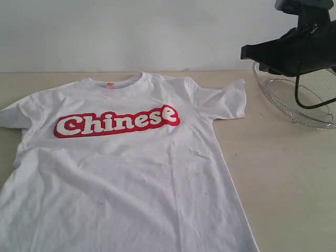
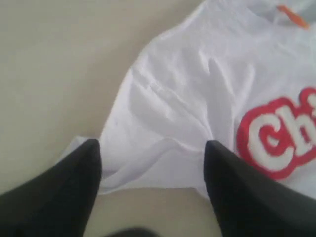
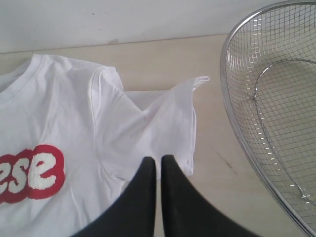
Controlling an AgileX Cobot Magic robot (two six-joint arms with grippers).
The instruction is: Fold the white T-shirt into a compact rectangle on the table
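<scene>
between the left jaws, which stand wide and hold nothing, lies the hem of one sleeve [image 2: 148, 163] of the white t-shirt [image 1: 131, 178]. the right jaws are pressed together, empty, out to the side of the opposite sleeve [image 3: 170, 116], near the wire-mesh basket [image 3: 276, 98]. the shirt lies spread flat on the surface [image 1: 283, 173], lettering [image 1: 118, 123] upward, with no fold made yet. judged step: take the sleeve for the first inward fold. lower the left jaws until both tips straddle the sleeve edge. pinch both fabric layers, not the top one alone. lift only enough to clear the surface, then carry the sleeve toward the chest. open the right jaws before descending, and keep them off the basket rim.
</scene>
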